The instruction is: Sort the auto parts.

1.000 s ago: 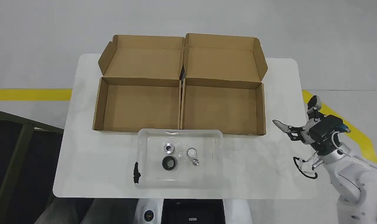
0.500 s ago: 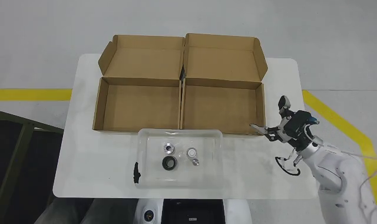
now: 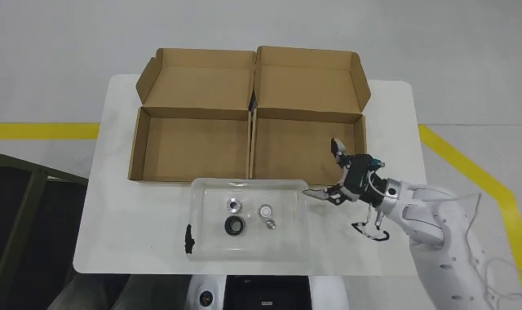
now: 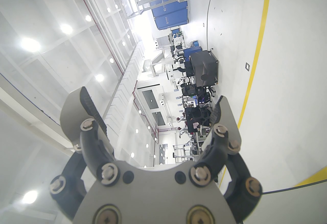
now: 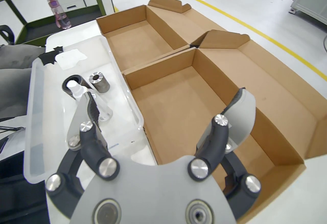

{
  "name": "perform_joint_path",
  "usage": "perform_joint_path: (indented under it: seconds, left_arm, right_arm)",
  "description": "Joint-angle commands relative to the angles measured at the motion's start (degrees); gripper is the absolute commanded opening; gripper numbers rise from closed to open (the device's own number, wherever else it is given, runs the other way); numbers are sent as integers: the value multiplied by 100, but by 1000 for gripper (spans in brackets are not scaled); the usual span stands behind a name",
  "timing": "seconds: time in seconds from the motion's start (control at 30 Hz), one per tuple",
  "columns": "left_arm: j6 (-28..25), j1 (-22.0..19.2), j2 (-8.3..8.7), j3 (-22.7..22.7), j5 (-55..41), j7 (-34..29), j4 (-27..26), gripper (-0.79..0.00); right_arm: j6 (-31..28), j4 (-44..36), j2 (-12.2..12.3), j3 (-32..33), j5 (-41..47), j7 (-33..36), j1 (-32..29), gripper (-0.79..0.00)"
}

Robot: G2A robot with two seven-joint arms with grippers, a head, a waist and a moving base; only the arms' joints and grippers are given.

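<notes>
Since silver metal cylinder [image 3: 234,203], black ring [image 3: 236,225] and white capped piece [image 3: 267,214] lie in clear plastic tray [image 3: 249,180], right tool [image 5: 164,99] hangs spread just beside it, likely for pick. Behind tray, open brown cardboard boxes [image 3: 192,151]: likely bins. Left tool [image 4: 152,97] spread, idle.

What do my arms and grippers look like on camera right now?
The right arm has a smooth white shell, and its black wrist carries a small teal accent. The right gripper and left gripper share one build: a grey metal base plate with silver bolts, black linkages, and two curved pale-grey fingers lined with black ribbed pads.
</notes>
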Motion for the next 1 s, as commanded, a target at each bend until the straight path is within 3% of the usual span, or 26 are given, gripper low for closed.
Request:
perform_joint_path:
  seconds: [0.0,0.47,0.97]
  left_arm:
    - [0,0,0,0,0,0,0,0]
    - [0,0,0,0,0,0,0,0]
    - [0,0,0,0,0,0,0,0]
  right_arm:
    - [-61,-50,4,-171,63,140,74,0]
    - [-281,-259,33,-1347,45,1018,535,0]
    - [-220,-110,47,-2157,-600,1215,782,0]
